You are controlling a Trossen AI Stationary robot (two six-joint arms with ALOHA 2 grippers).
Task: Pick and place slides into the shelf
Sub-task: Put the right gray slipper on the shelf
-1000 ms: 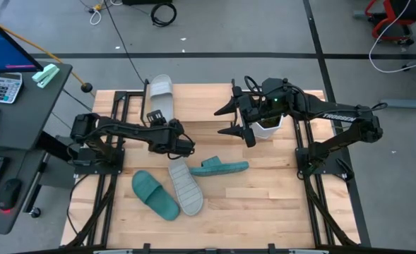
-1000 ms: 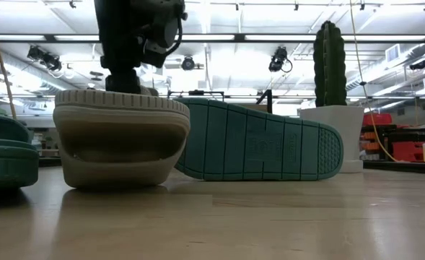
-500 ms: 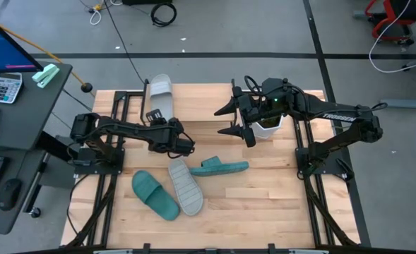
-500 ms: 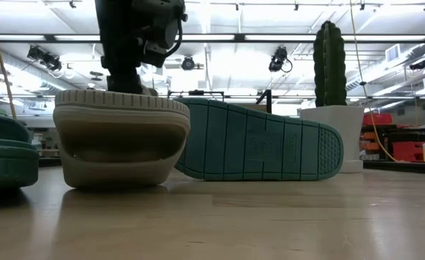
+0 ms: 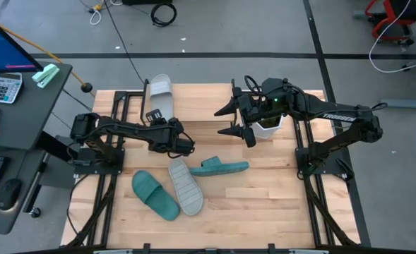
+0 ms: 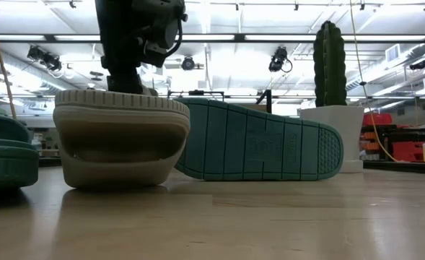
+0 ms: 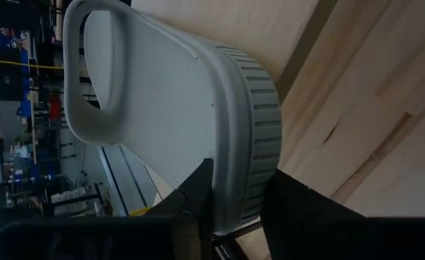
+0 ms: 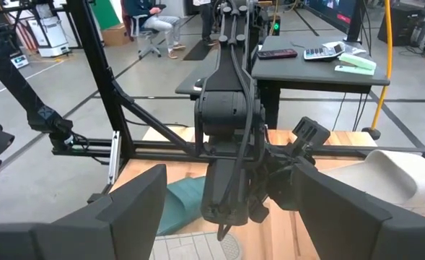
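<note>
A pale grey slide (image 5: 185, 188) lies sole up near the table's middle, strap end (image 6: 118, 144) on the wood. One teal slide (image 5: 155, 196) lies flat to its left. Another teal slide (image 5: 220, 167) stands on its side, sole (image 6: 259, 141) toward the near edge. A second pale slide (image 5: 159, 95) lies at the far edge, my left gripper shut on its heel end. My right gripper (image 5: 230, 120) hangs open, high over the far middle. I cannot make out the shelf. My left gripper pinches the second pale slide's heel end (image 7: 259, 195) between its two fingers. One finger (image 7: 201, 191) lies on the footbed, the other (image 7: 291, 209) on the sole side, with the ribbed rim between them. The fingers slant down from the near side, along the slide.
A white pot (image 6: 331, 137) with a tall cactus (image 6: 330, 65) stands at the far middle, under my right arm. Black arm stands (image 5: 105, 152) (image 5: 313, 152) flank the table. A desk with a calculator (image 5: 5, 88) is off the left edge. The near right wood is bare.
My left gripper has shut on the far pale slide's heel end without moving off. The slide has stayed where it lay.
</note>
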